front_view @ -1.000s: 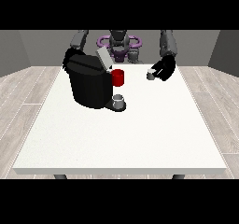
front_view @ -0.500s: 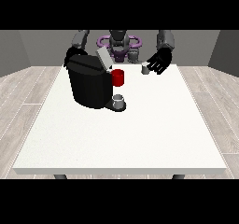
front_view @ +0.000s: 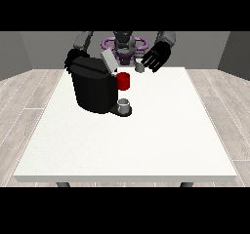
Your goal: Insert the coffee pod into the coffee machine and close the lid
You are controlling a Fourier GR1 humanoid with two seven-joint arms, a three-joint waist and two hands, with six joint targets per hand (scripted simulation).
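Note:
A black coffee machine [front_view: 93,89] stands at the table's back left, its grey lid [front_view: 108,61] tilted up and open. A red part [front_view: 123,81] juts from its front, above a small grey cup [front_view: 124,105] on the drip tray. The hand at the view's right [front_view: 157,56] hovers over the table's far edge, just right of the lid. A small grey coffee pod [front_view: 140,68] is pinched at that hand's fingertips. The hand at the view's left [front_view: 73,58] sits behind the machine's top corner and is mostly hidden.
The white table [front_view: 146,140] stretches wide in front of and to the right of the machine. The robot's torso [front_view: 124,45] rises behind the far edge. Grey wood floor surrounds the table.
The hand at the view's right has lifted and carried the pod leftward in the view, towards the open lid. The machine and the other hand have stayed put.

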